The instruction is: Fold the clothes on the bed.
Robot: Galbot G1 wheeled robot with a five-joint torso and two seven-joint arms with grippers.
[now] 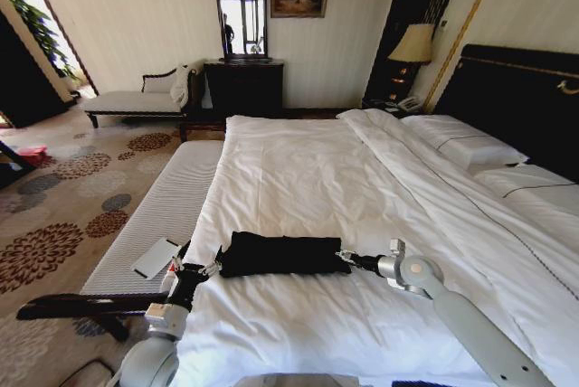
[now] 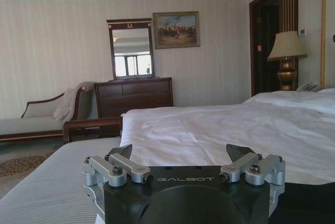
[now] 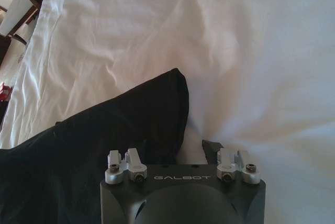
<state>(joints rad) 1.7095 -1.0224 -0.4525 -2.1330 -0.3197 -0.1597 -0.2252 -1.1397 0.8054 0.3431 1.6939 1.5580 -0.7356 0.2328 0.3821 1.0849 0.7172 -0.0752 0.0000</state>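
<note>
Head view: the shirt (image 1: 282,254) lies on the bed (image 1: 362,188) near the foot edge, bundled into a long, narrow black band running across the duvet (image 1: 298,170). The left end effector (image 1: 210,269) meets the band's left end and the right end effector (image 1: 345,258) meets its right end. Contact is visible at both ends, but this view does not show how far apart the fingers are. A padded bench (image 1: 163,215) stands alongside the bed on the robot's left, with a white card (image 1: 156,258) lying on it.

Left wrist view: the left end effector (image 2: 183,157) has its fingers spread wide apart, with only white duvet (image 2: 209,130) visible between the two dark fingertips (image 2: 121,152). Black fabric (image 2: 309,203) lies just beside the housing at one corner of the frame. No grip on the fabric is visible.

Right wrist view: the right end effector (image 3: 180,153) has its fingers apart. One side is covered by the shirt (image 3: 104,145), whose corner rises above it; the other fingertip (image 3: 212,145) rests on bare duvet (image 3: 251,67). The fabric reaches into the gap, and no clamping is visible.
</note>
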